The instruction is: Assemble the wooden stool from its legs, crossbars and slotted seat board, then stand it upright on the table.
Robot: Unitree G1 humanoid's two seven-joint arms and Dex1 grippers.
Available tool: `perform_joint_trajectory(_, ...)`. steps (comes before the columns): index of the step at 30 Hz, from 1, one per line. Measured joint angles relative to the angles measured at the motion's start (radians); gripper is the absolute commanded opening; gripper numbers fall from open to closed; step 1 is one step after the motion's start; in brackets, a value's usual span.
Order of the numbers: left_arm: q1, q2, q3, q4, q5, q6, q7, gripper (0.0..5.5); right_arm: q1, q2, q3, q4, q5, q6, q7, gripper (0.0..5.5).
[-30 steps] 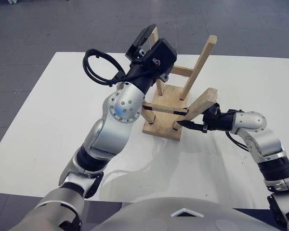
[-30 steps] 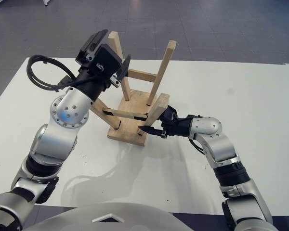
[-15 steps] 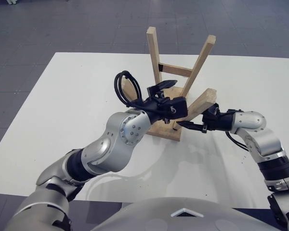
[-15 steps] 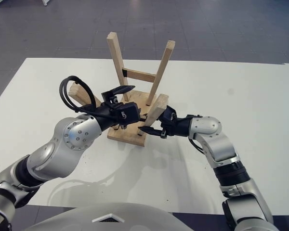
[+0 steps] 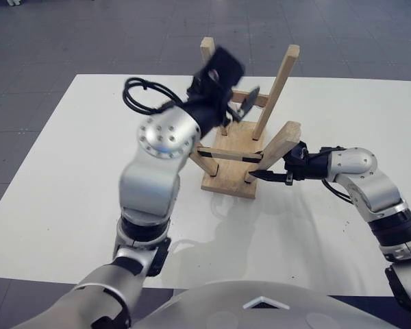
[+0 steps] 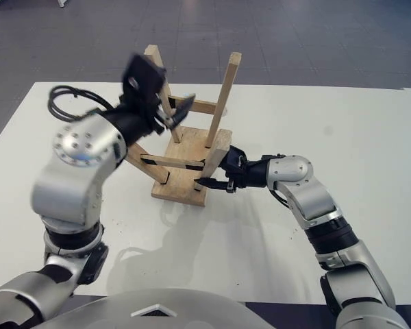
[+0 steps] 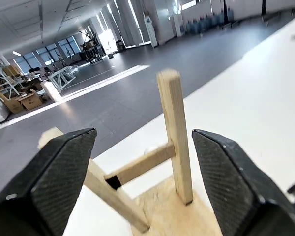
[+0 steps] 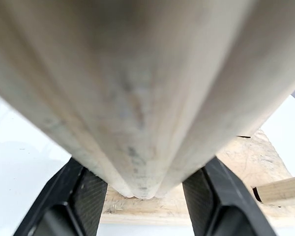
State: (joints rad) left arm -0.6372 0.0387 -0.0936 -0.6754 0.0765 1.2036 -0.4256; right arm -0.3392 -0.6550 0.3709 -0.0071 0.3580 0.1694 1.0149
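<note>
Inverted stool [image 5: 241, 140]: its seat board [image 5: 230, 184] lies flat on the white table [image 5: 68, 171], below both sets of my fingers, with the legs pointing up. My right gripper [image 6: 212, 175] pinches the near leg [image 8: 137, 98] low down, with one of the right pads [image 8: 73, 206] on each side. My left gripper [image 7: 142, 147] hangs spread and empty above the far side, with the far leg [image 7: 176, 132] and its crossbar [image 7: 137, 167] just beyond the left pads [image 7: 231, 187]. Principal risk, as I judge it: righting the whole frame by a single leg would lever that leg in its slot, pulling the joint loose or toppling the stool. Lesser risk: my spread left fingers may knock a splayed leg as they move. Least risk: the leg may slide between my right pads. Table: smooth, matte, flat. Seat board: pale raw wood, rectangular, visibly grained. Legs: square-section sticks, splayed, blunt-ended. Crossbars: thinner sticks, dark-marked at the joints. Pads: black, with finely textured faces.
</note>
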Motion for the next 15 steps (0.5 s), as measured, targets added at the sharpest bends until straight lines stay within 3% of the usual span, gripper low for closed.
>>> perform_joint_trajectory(3, -0.196, -0.112, 0.273, -0.031, -0.100, 0.129, 0.000, 3.62, -0.001, 0.000, 0.002, 0.007, 0.002, -0.007, 0.001, 2.05)
perform_joint_trajectory(6, -0.381, -0.098, 0.506, -0.036, -0.162, 0.234, -0.005, 3.62, 0.000, 0.000, 0.003, 0.008, 0.002, -0.008, 0.000, 2.05)
perform_joint_trajectory(10, -0.392, 0.192, 0.677, 0.082, -0.187, 0.212, -0.028, 3.62, 0.002, 0.000, 0.004, 0.012, 0.002, -0.015, 0.000, 2.05)
perform_joint_trajectory(13, -0.117, 0.424, 0.703, 0.234, -0.116, 0.046, -0.028, 3.62, 0.008, -0.001, 0.003, 0.020, 0.006, -0.034, 0.001, 2.05)
perform_joint_trajectory(15, 0.094, 0.476, 0.676, 0.301, -0.062, -0.049, -0.019, 3.62, 0.009, -0.002, 0.003, 0.023, 0.008, -0.037, 0.002, 2.05)
